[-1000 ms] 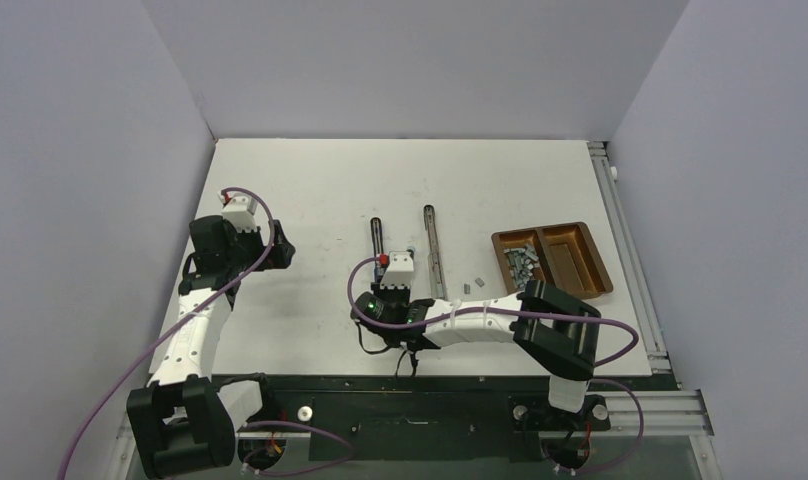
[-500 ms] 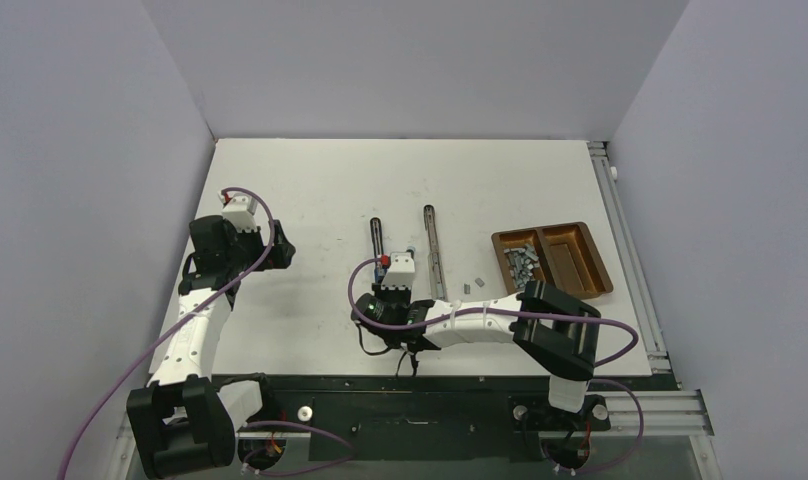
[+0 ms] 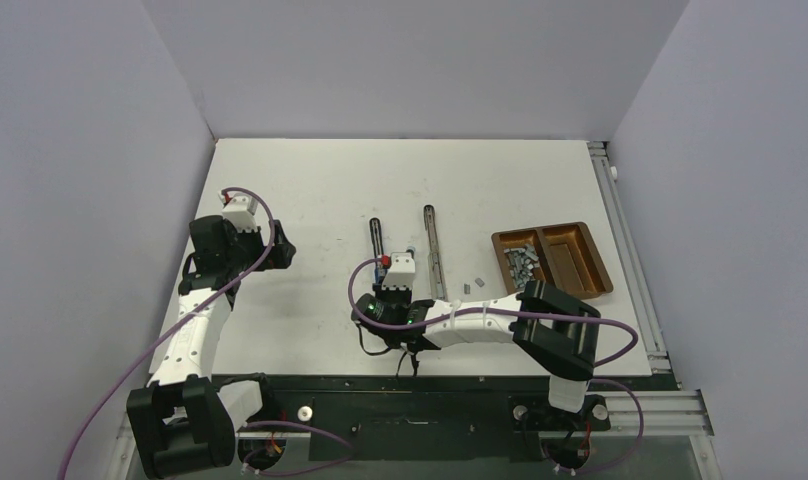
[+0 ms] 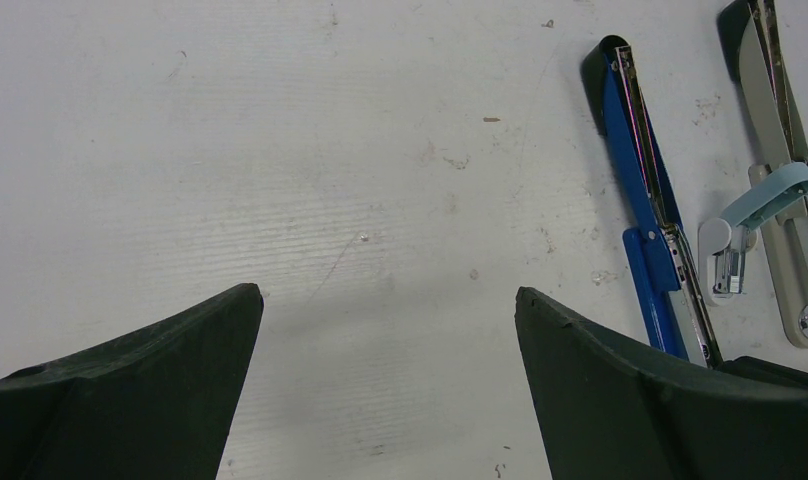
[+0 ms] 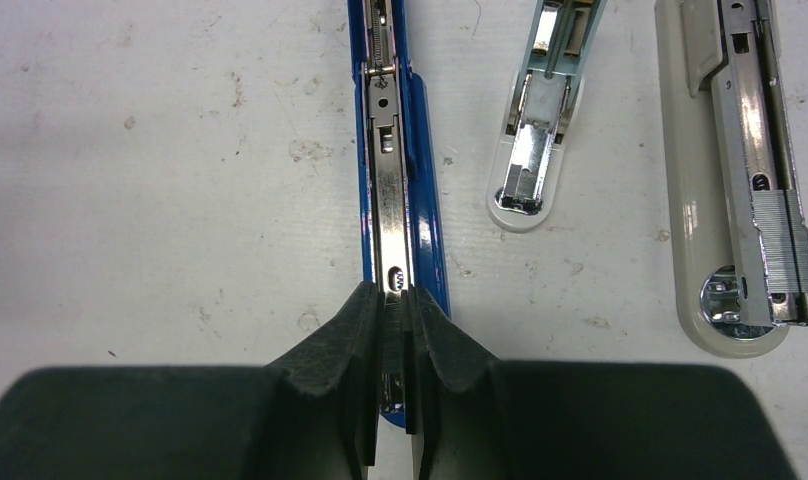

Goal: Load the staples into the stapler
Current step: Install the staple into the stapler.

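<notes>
I am watching the right wrist view. The right jaws are pinching narrow on what I am taking to be a staple strip (image 5: 394, 340), a thin grey ribbed sliver standing on edge between the pads. They are hanging right over the near end of the bare metal rail of the blue stapler (image 5: 421, 225), which is lying opened out flat on the surface (image 5: 160, 200). I cannot tell whether the strip is touching the rail.

I am expecting the strip to handle as almost weightless and stiff along its length. It is probably only glued together, so a hard squeeze or a twist is likely to snap it. The metal is looking slick, so I am judging the long flat sides near the middle to be the place to hold, with the legs pointing down to straddle the rail.

The rest of the staples (image 3: 521, 262) are lying heaped, silvery-grey, in the left compartment of the brown tray (image 3: 572, 255), well off to the right. Two loose strips (image 3: 467, 286) are sitting on the surface between the tray and the stapler.

The left jaws are standing wide and holding nothing, hovering over bare surface well apart from the work.
</notes>
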You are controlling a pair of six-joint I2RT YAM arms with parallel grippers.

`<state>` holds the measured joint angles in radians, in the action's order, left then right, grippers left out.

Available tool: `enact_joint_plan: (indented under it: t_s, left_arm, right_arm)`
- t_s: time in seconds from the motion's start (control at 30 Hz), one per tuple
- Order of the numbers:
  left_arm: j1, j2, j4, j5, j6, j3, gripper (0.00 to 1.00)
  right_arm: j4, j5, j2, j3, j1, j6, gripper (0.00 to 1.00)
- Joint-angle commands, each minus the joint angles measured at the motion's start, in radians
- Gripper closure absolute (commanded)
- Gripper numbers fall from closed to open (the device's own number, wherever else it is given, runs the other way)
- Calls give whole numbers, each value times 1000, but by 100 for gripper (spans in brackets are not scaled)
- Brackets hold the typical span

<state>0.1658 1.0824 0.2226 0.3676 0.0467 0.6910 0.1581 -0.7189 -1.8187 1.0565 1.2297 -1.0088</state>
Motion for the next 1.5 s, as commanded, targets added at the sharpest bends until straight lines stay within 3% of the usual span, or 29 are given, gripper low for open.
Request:
enact_joint_plan:
  t_s: [0.0,0.53,0.87,1.27,1.47]
  left_arm:
    - [5,-13,-21,22,2,54,4]
    - [5,-12,-24,22,4,54,4]
    - [5,-15,-22,22,4,55,4]
    - [5,-6,-15,32,8,82,4]
    - [4,50,-1,67,-6,155,4]
  right_arm:
    - [45,-30,-18,25,-8,-19,91]
    - [39,-9,-26,34,-9,0,90]
    - [-3,3,3,16,-6,37,69]
    - [-14,46,150,7,-29,143,64]
    - [-101,117,321,-117,-45,270,43]
